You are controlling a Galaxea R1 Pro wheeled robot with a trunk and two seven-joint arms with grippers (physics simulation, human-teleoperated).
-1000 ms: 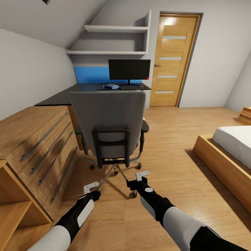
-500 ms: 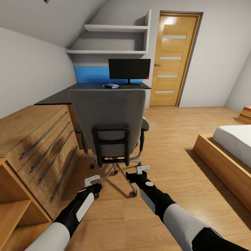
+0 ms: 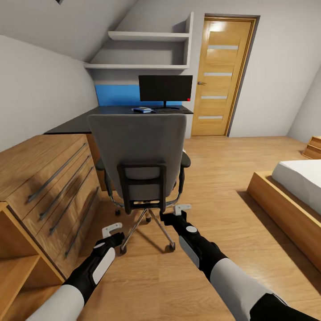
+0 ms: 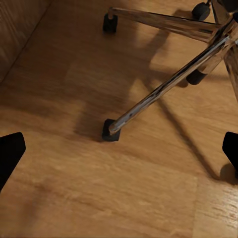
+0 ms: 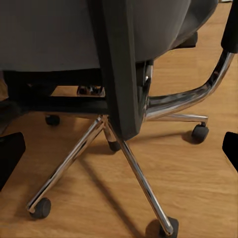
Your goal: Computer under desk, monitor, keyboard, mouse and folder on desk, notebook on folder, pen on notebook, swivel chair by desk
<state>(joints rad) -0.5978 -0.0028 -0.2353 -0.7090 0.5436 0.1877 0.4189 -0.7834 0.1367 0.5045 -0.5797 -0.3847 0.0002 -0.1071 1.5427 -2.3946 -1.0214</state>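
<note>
Right gripper [image 3: 180, 213]: black fingers spread apart, nothing between them, held just behind the lower edge of the chair back. Your left gripper [image 3: 109, 232]: likewise spread and empty, lower and nearer the floor, aimed at a chrome leg and black caster.

Swivel chair [image 3: 139, 157]: grey padded back facing you, black rear frame, black armrests, chrome star base on casters; standing in front of the desk, not yet tucked against it.

Desk [image 3: 84, 122]: long black top, running along the wall behind the chair.

Monitor [image 3: 165, 88]: wide black screen on a thin neck and round base, upright on the desk.

Folder [image 3: 142, 109]: small flat blue item on the desk beside the monitor base; too small to say what lies on it. Keyboard [image 3: 166, 111]: a dark strip in front of the base, probably.

Light wooden chest [image 3: 42, 174]: bar handles, close on your left.

Risks: push high on the back and the chair may tip or swivel rather than roll; an off-centre push could swing it into the chest; the low left gripper may foul a leg.
</note>
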